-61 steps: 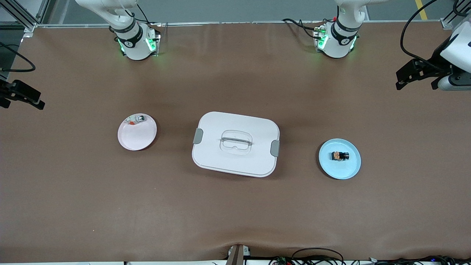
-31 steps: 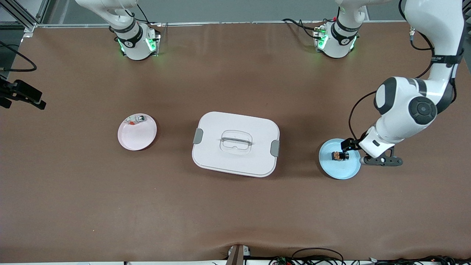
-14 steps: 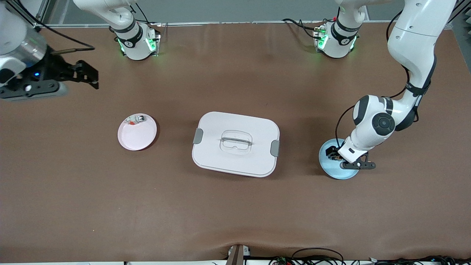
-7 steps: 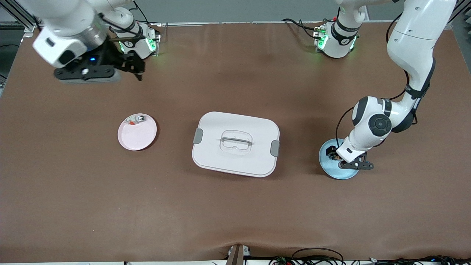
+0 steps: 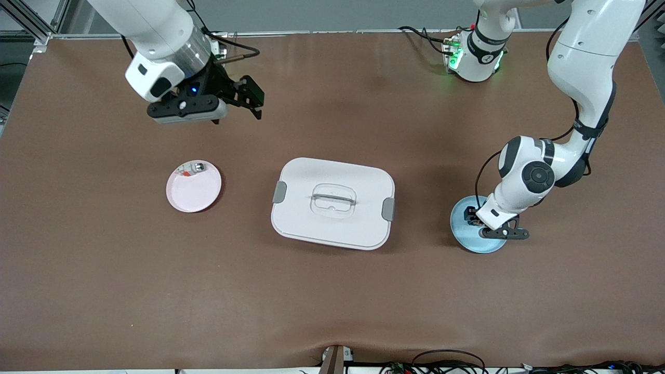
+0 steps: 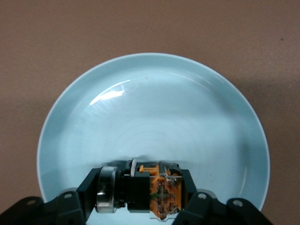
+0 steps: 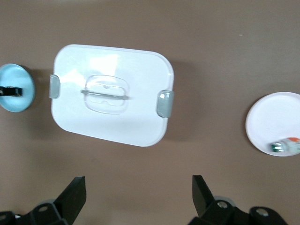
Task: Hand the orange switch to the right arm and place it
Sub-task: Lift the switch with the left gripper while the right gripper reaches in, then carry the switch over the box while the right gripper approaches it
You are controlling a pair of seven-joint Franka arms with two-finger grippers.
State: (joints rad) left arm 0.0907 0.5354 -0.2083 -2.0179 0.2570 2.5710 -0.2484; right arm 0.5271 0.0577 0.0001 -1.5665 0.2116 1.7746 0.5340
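The orange switch (image 6: 159, 193), a tiny black part with a silver ring at one end and an orange block at the other, lies on the blue plate (image 5: 470, 241) toward the left arm's end of the table. My left gripper (image 5: 471, 218) is down on that plate (image 6: 154, 103). In the left wrist view the left gripper (image 6: 143, 187) has one finger against each end of the switch. The switch rests on the plate. My right gripper (image 5: 254, 101) is open and empty, in the air over bare table near the right arm's base. It also shows in the right wrist view (image 7: 138, 183).
A white lidded box (image 5: 311, 223) with grey latches sits mid-table. A pink plate (image 5: 192, 195) holding a small silvery piece (image 5: 197, 167) with red and green marks lies toward the right arm's end. The right wrist view shows the box (image 7: 108, 126) and both plates.
The left arm came down onto the blue plate and closed round the switch. The right arm swung in from the table's end toward the middle, gripper open.
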